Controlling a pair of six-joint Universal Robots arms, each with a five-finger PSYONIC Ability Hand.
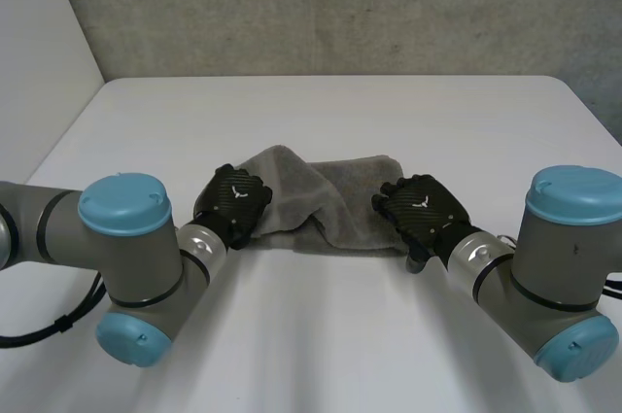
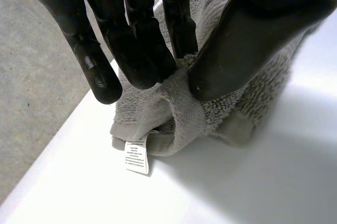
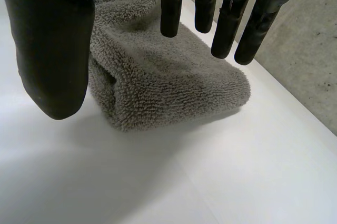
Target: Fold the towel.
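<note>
Half the job at best looks done: grey terry-cloth towel (image 1: 330, 201) lies bunched in a rumpled band mid white surface (image 1: 330, 335), left hand (image 1: 233, 197) pinching a ridge at one end, right hand (image 1: 425, 207) hovering straight-fingered over the other end, gripping nothing; neat folds remain.

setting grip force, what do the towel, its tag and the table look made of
The towel looks like grey terry cloth, probably cotton: fuzzy looped pile, soft rounded folds. Its tag seems thin white fabric or paper, flat with small dark print. The table is a smooth hard white top, perhaps laminate: faint sheen.
</note>
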